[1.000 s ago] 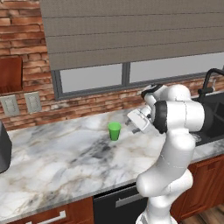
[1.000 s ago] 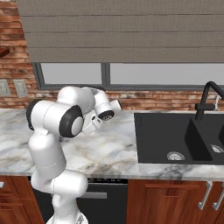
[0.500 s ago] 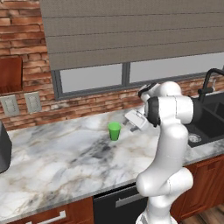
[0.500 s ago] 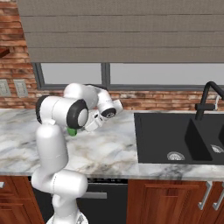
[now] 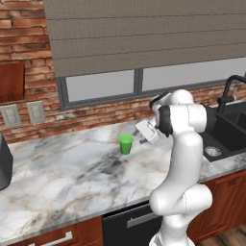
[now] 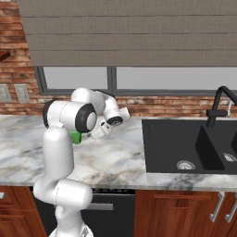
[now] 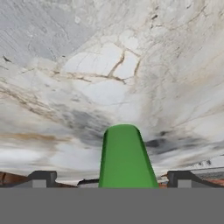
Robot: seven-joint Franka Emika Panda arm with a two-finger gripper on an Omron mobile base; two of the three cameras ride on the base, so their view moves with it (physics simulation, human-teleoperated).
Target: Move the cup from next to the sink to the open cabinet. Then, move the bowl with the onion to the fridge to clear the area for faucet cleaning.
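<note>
The small green cup [image 5: 126, 143] stands upright on the marble counter [image 5: 72, 178], left of the black sink [image 5: 229, 130]. My gripper [image 5: 139, 138] hangs just right of the cup, pointing at it. In the hand view the cup [image 7: 125, 157] rises between the two widely spread fingertips [image 7: 42, 178], untouched; the gripper is open. From the right base view, my arm covers most of the cup [image 6: 76, 137]. The black faucet [image 6: 217, 104] arches over the sink [image 6: 185, 139]. The bowl, the onion and the fridge are out of view.
A reddish-brown cabinet panel [image 5: 12, 81] hangs at the far left on the brick wall, above two outlets [image 5: 23, 114]. A dark appliance [image 5: 4, 161] sits at the counter's left edge. A window with a grey blind [image 5: 144, 33] runs behind the counter.
My hand has crept left toward the cup and the arm's elbow has swung in with it. The cup has stayed in place.
</note>
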